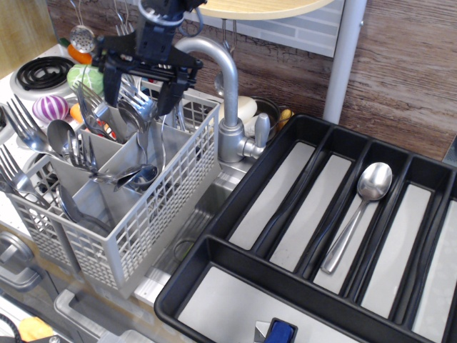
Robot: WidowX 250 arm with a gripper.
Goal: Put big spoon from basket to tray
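The light grey lattice basket (pixel 164 207) stands at the left, full of upright forks and spoons. My gripper (pixel 140 94) is open and lowered over its back compartments, one black finger (pixel 113 87) on each side of a cluster of cutlery. A long silver spoon (pixel 136 116) stands bowl-up between the fingers, beside forks; I cannot tell whether the fingers touch it. The black tray (pixel 214 246) fills the right side. A big silver spoon (pixel 355 216) lies in one of its long compartments.
A metal faucet (pixel 227 93) arches just right of the gripper, behind the basket. A stove burner (pixel 43 71) and toy vegetables (pixel 51 108) are at the far left. A small blue object (pixel 280 332) lies in the tray's front compartment.
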